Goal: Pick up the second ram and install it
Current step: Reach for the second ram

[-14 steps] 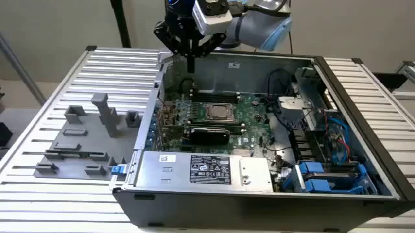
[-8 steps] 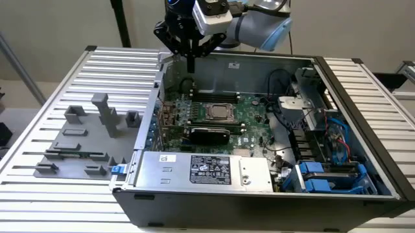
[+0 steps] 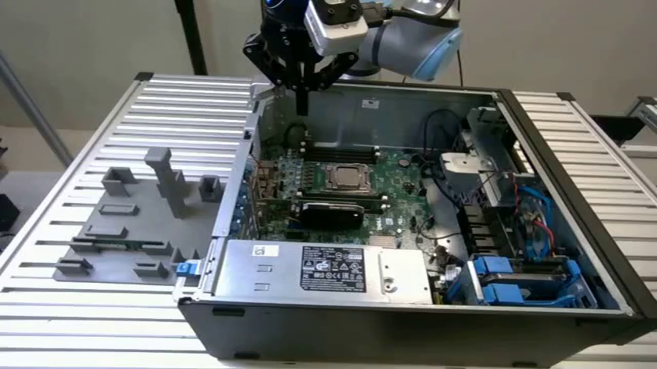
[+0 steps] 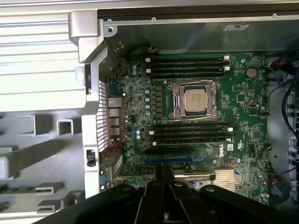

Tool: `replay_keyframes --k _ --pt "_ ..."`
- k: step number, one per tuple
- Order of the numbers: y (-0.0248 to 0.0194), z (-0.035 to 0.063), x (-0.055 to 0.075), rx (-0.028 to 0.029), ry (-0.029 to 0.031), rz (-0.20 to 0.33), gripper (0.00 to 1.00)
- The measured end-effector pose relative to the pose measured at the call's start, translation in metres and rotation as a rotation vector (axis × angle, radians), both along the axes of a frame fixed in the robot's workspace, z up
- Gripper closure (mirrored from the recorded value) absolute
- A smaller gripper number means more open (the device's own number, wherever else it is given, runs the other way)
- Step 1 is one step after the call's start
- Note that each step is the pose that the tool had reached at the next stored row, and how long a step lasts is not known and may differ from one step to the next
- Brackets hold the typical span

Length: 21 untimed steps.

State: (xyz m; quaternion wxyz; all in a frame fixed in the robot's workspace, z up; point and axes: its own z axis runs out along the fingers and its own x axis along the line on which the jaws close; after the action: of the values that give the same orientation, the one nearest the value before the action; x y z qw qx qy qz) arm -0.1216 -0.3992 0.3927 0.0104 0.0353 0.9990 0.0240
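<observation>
One second ram [image 3: 121,246], a slim green stick, lies flat in the grey holder tray [image 3: 113,269] on the slatted tabletop [image 3: 61,323], to the exterior view's left of the one open computer case [image 3: 411,330]. Nothing touches it. The end effector [image 3: 304,108] [image 4: 164,167] hangs well apart from the stick, above the far corner of the case on the exterior view's left, its two fingers pressed together with nothing visibly held between them. Below it lies one green motherboard [image 3: 401,173] [image 4: 243,102] with one processor [image 3: 349,177] [image 4: 195,100] in the middle and two banks of dark memory slots [image 4: 187,65], one on each side of the processor, four slots in each. One silver power supply [image 3: 308,269] sits along the near wall, with two blue drive carriers [image 3: 513,292] in the near corner on the exterior view's right.
</observation>
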Motion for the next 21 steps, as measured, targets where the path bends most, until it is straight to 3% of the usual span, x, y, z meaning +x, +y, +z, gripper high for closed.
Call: replay_keyframes --k 2,10,21 --pt "-0.0021 0.0000 -0.003 0.0000 0.0001 0.000 1.00" --pt "-0.0194 -0.0001 -0.037 0.0001 -0.0007 0.000 1.00" --pt "-0.0350 -0.0002 -0.087 -0.0001 -0.0029 0.000 1.00"
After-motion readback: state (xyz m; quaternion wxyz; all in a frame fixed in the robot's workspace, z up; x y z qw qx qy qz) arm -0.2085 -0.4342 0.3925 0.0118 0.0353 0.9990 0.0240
